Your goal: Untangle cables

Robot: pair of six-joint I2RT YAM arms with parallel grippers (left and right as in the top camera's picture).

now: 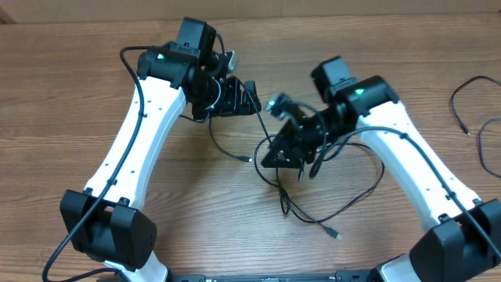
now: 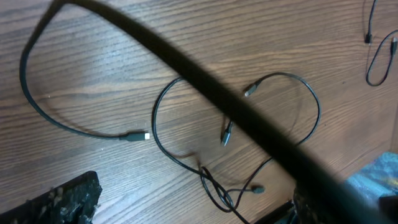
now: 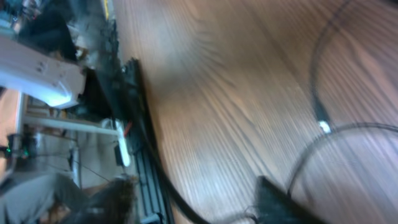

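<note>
Thin black cables (image 1: 283, 202) lie across the middle of the wooden table (image 1: 63, 117), just in front of and between the two arms. They are slack and glossy, each ending in a small silvery plug. From the left wrist view the main bunch is one wide loop that closes at the bottom into a small knot of crossed strands, with several plug ends lying inside and around it. A long single strand curves in from the left and stops at a bright plug (image 2: 142, 135) just beside the loop. One straight strand (image 2: 205, 84) runs off the table, slanting between the two grippers; close to the left camera it is a thick dark blur. The left gripper (image 1: 239, 95) hangs over the far side of the tangle with its jaws spread wide. The right gripper (image 1: 286, 150) is high over the tangle, but its own view is smeared and I cannot tell how its jaws stand. A loose cable (image 1: 453, 102) lies well apart at the table's right edge.
</note>
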